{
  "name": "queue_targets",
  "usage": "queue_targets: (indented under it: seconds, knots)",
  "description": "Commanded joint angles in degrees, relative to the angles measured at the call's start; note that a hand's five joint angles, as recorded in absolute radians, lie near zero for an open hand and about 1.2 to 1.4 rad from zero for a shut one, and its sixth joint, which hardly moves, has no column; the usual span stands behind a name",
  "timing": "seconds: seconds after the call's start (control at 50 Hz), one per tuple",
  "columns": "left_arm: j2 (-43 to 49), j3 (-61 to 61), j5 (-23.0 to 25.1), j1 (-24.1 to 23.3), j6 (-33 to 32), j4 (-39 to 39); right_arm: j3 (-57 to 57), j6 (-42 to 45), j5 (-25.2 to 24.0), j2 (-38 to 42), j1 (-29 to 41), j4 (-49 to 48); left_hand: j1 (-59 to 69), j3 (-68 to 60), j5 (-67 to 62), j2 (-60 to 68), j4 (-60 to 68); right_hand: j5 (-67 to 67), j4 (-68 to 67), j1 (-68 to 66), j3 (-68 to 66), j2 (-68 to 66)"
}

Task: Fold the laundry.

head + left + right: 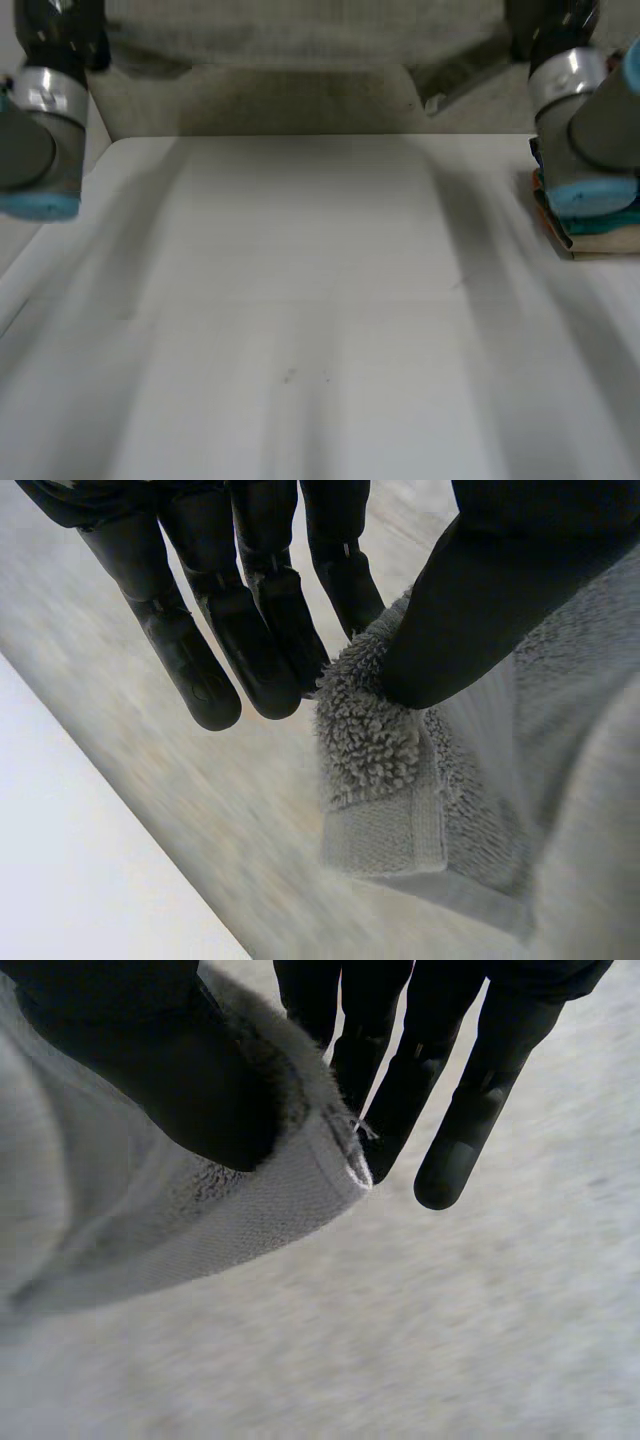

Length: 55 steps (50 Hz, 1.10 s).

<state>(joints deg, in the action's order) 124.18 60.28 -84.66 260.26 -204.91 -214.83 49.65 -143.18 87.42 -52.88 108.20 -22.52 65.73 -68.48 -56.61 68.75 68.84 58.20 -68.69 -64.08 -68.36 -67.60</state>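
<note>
Looking down from the head view, I see the grey towel [300, 40] held up beyond the far edge of the white tabletop [320, 300], stretched across between the left arm [40, 150] and the right arm [590, 130]. From the left wrist view, my left hand [250, 630] has the towel pinched at a corner. The thumb presses into the looped pile, the straight fingers back it from the other side, and the hemmed corner pokes out just past the thumb tip. From the right wrist view, the right hand [150, 1060] grips the same way. Its thumb clamps the towel's woven hem against the straight fingers, with the corner jutting out beside the fingertips. A stack of folded coloured cloths [590, 235] sits at the tabletop's right edge, partly under the right arm.
</note>
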Motion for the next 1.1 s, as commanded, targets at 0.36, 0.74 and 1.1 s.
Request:
queue_targets:
  seconds: [0.36,0.74,1.1]
  knots:
    - [-20.70,42.44,1.52,-0.10,-14.62,35.38,31.89,10.63,-1.29,-10.03,-3.70,37.61,14.27,-11.52,-13.39,11.25,11.16,11.80,-11.31,-15.92,-11.64,-12.40]
    - [-16.88,34.39,-0.16,-1.59,-16.93,42.31,32.90,17.25,0.29,-9.63,-4.67,31.59,14.27,-11.52,-13.39,11.25,11.16,11.80,-11.31,-15.92,-11.64,-12.40]
    - [8.97,4.05,-8.24,-4.84,-7.96,36.77,1.60,14.42,1.87,17.54,-2.21,15.49,-24.60,27.35,25.48,-27.62,-27.70,-41.30,41.80,37.18,41.46,40.70]
